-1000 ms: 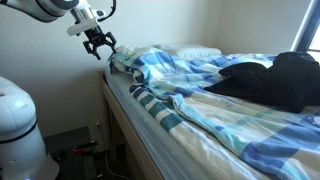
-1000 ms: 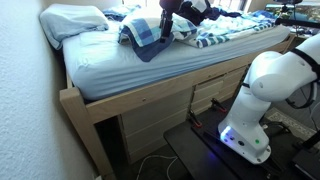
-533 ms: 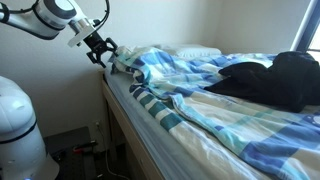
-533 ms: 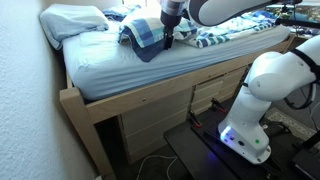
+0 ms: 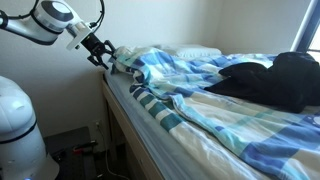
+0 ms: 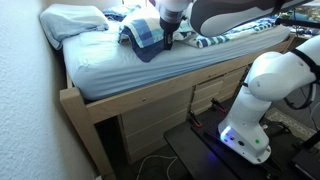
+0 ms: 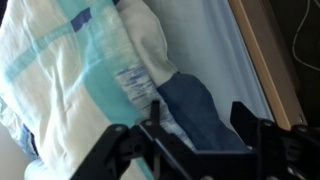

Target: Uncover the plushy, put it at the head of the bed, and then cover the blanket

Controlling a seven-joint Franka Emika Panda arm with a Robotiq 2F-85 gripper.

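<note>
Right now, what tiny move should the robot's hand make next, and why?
Probably close the black robot hand on the folded corner of the blue-and-white striped soft blanket. In the wrist view its fingers stand apart on either side of that corner, near the edge of the blue-sheeted bed. No plushy shows, so the blanket likely needs gripping before it is pulled back.

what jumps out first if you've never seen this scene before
The rumpled blue-and-white striped blanket sprawled over the bed catches the eye first. The gripper is poised at the blanket's bunched edge by the bed's side, jaws apart around a fold in the wrist view. A black bundle lies on the blanket, and a white pillow sits at the head.
</note>
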